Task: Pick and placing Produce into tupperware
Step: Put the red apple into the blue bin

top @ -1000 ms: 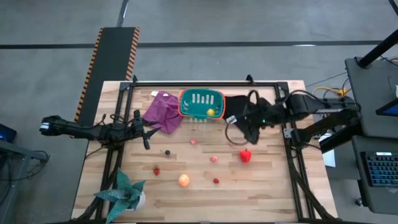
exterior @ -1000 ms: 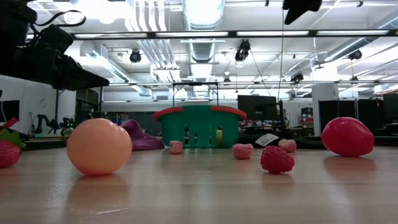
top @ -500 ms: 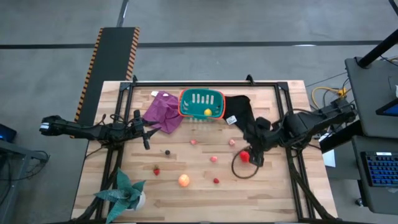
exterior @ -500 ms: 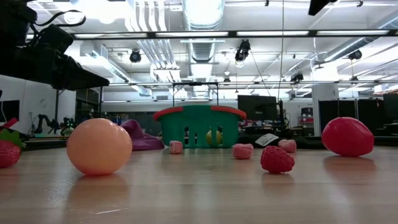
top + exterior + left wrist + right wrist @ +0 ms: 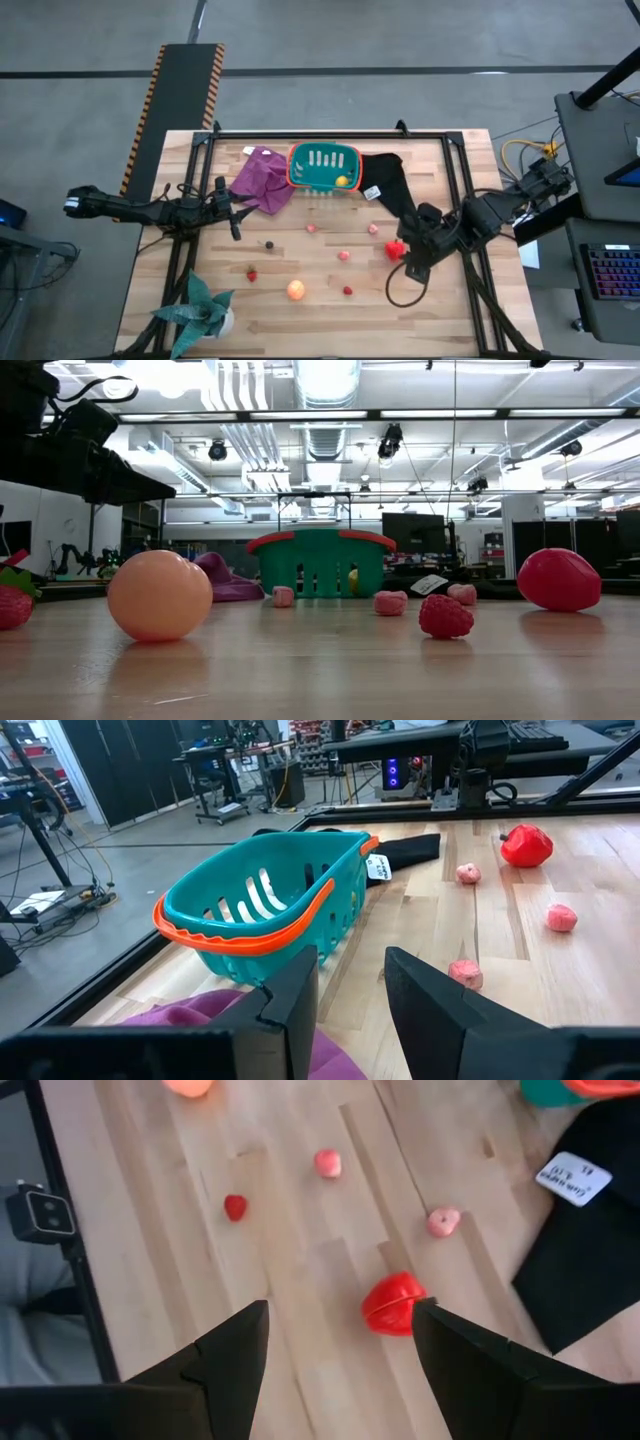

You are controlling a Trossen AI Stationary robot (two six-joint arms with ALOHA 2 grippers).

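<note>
The teal tupperware (image 5: 325, 167) with an orange rim stands at the table's far side, a yellow lemon piece (image 5: 341, 181) inside it. On the wood lie the red pepper (image 5: 396, 249), the orange-peach ball (image 5: 296, 290), and small pink, red and dark pieces. My right gripper (image 5: 408, 258) hangs open above the red pepper (image 5: 392, 1304), which shows between its spread fingers without touching them. My left gripper (image 5: 236, 213) waits open at the table's left, facing the tupperware (image 5: 260, 905).
A purple cloth (image 5: 262, 178) lies left of the tupperware and a black cloth (image 5: 385, 180) with a white tag lies right of it. A green spiky plant (image 5: 200, 308) stands at the near left corner. A black metal frame borders the table.
My right gripper has moved from beside the tupperware toward the table's near edge, and now hangs over the red pepper. Its cable loop has swung along with it. The left arm and the loose produce have kept their places.
</note>
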